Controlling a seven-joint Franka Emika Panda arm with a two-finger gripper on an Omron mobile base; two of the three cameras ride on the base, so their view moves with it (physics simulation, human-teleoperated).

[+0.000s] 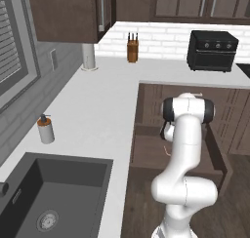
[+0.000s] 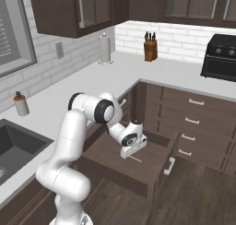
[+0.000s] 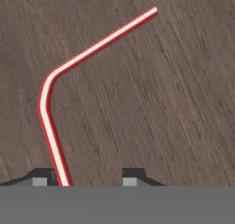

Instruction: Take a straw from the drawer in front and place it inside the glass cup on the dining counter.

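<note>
One straw (image 3: pixel 48 87), one open drawer (image 2: pixel 138 168)

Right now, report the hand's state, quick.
Hand: low in the open drawer, fingers either side of the red straw; open, not gripping.

We find the thin red-pink bent straw (image 3: pixel 48 87) lying flat in the open dark brown wooden drawer (image 2: pixel 152 171) | the fingers (image 3: pixel 131 176) stand low over it, straw just beside one | wooden knife block (image 2: pixel 150 50) on the counter behind, against the wall
</note>
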